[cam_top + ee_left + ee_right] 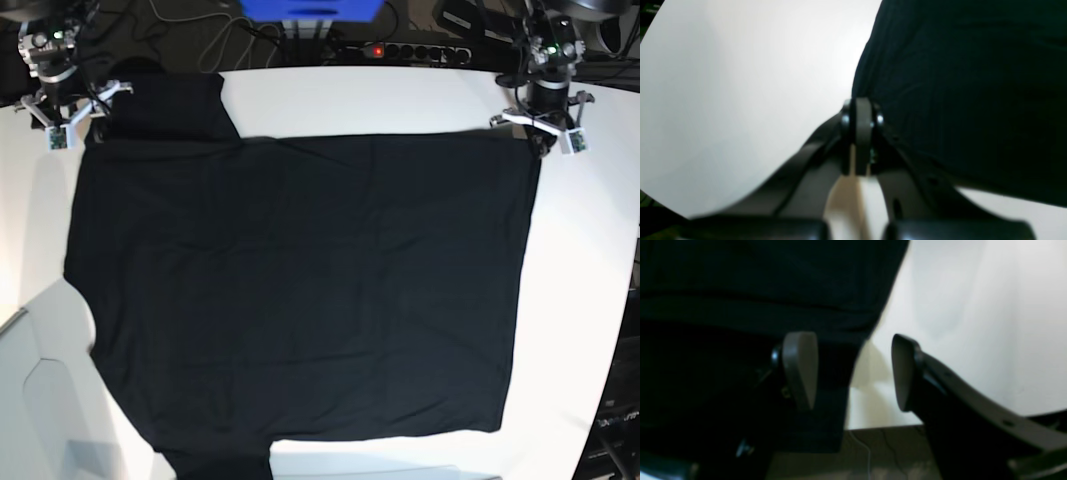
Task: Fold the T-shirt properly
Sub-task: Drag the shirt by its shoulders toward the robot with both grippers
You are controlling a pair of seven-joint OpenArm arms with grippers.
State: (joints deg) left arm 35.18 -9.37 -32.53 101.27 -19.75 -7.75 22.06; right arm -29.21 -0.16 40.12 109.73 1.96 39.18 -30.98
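The black T-shirt point(300, 290) lies spread flat on the white table point(590, 300), one sleeve point(165, 105) at the back left. My left gripper point(862, 111) is shut on a corner of the shirt point(957, 83); in the base view it point(540, 142) sits at the shirt's back right corner. My right gripper point(851, 371) is open at the shirt's back left edge point(740, 306): one finger point(800, 370) is over the cloth, the other over bare table. It holds nothing. In the base view it point(80, 112) is beside the sleeve.
The table's edge point(883, 426) runs close under my right gripper, with dark floor beyond it. A power strip point(410, 50), cables and a blue object point(310, 10) lie behind the table. Bare white table shows right of the shirt.
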